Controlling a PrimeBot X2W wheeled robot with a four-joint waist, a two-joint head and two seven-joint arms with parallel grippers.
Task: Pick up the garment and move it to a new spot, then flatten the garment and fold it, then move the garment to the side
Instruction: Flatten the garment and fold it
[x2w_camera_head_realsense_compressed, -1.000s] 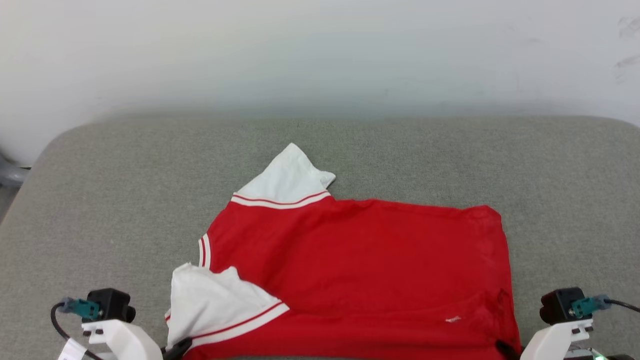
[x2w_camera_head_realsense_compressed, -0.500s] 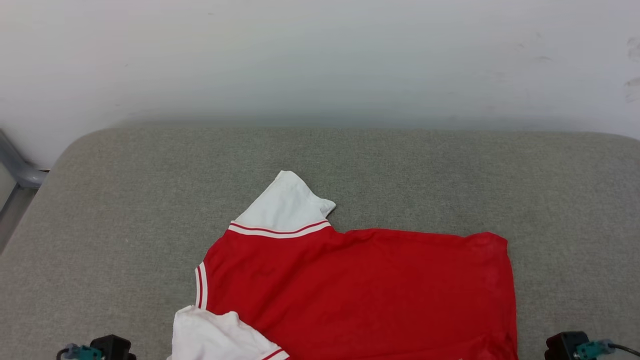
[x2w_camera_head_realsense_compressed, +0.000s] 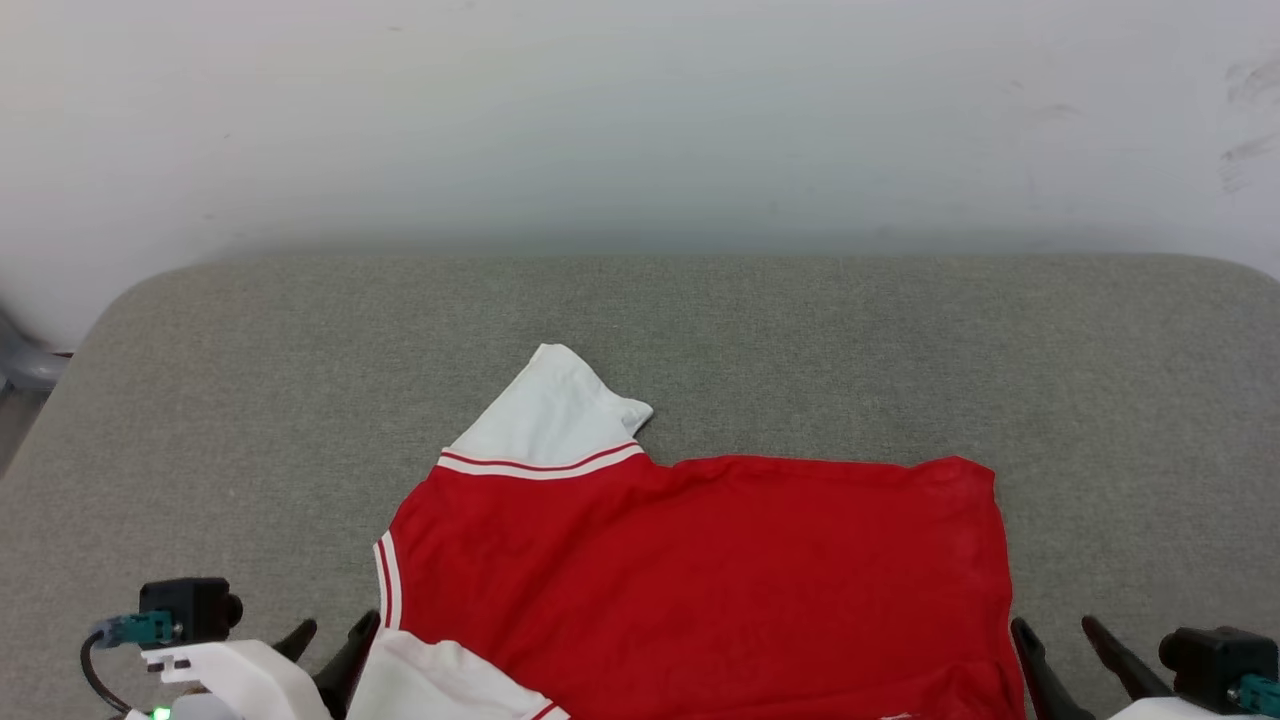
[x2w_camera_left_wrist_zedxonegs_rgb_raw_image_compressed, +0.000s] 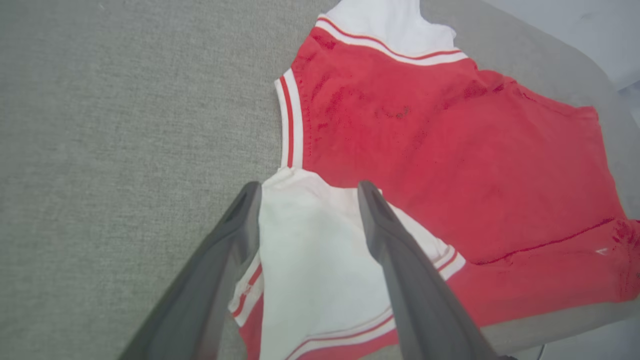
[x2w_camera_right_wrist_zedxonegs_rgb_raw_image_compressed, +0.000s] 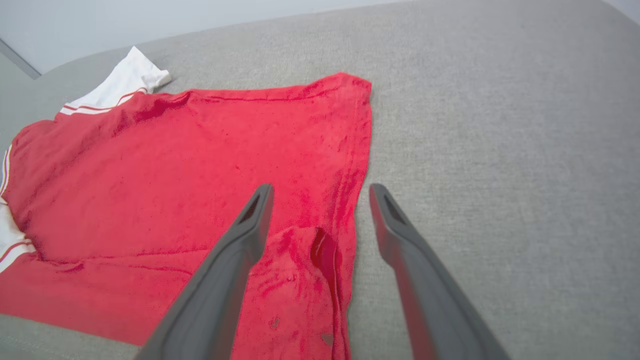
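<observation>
Red garment (x2w_camera_head_realsense_compressed: 700, 580) is laid lengthwise between the left gripper (x2w_camera_head_realsense_compressed: 338, 625) and right gripper (x2w_camera_head_realsense_compressed: 1054, 624), both spread wide at its ends.

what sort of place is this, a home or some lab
Probably a plain indoor robot test setup: a red jersey lies on a wide grey cloth-covered pad with rounded corners, against a bare pale wall, with the left pincer and right pincer open at its near corners.
</observation>
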